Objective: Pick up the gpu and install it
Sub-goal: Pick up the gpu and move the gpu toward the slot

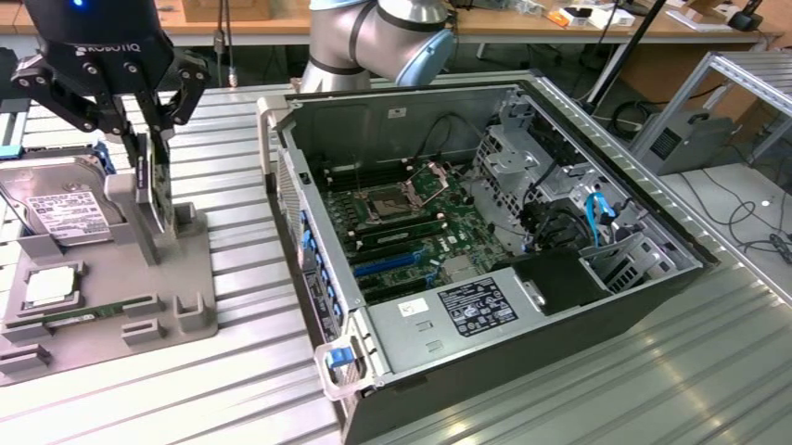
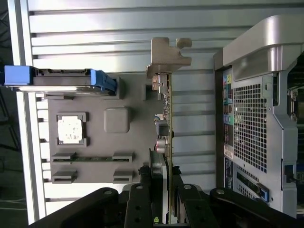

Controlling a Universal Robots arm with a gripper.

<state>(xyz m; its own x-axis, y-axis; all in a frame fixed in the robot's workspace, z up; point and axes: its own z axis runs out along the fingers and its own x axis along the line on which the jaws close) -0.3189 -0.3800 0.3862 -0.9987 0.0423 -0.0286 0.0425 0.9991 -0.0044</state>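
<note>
The gpu [image 1: 154, 190] is a thin dark card standing on edge in a slot of the grey holder tray [image 1: 185, 306] at the exterior view's left. My gripper [image 1: 146, 139] hangs straight over it, its fingers shut on the card's upper edge from both sides. In the wrist view the gpu [image 2: 169, 123] shows edge-on, with its silvery bracket [image 2: 166, 57] at the far end and my gripper [image 2: 165, 190] clamped around the near end. I cannot tell whether the card has left its slot.
The open computer case [image 1: 495, 241] lies at the exterior view's right, motherboard [image 1: 415, 222] exposed; its rear panel [image 2: 251, 128] is close beside the card. The tray also holds a hard drive [image 1: 62, 209], a processor chip [image 2: 71, 129] and a memory stick [image 2: 90, 159].
</note>
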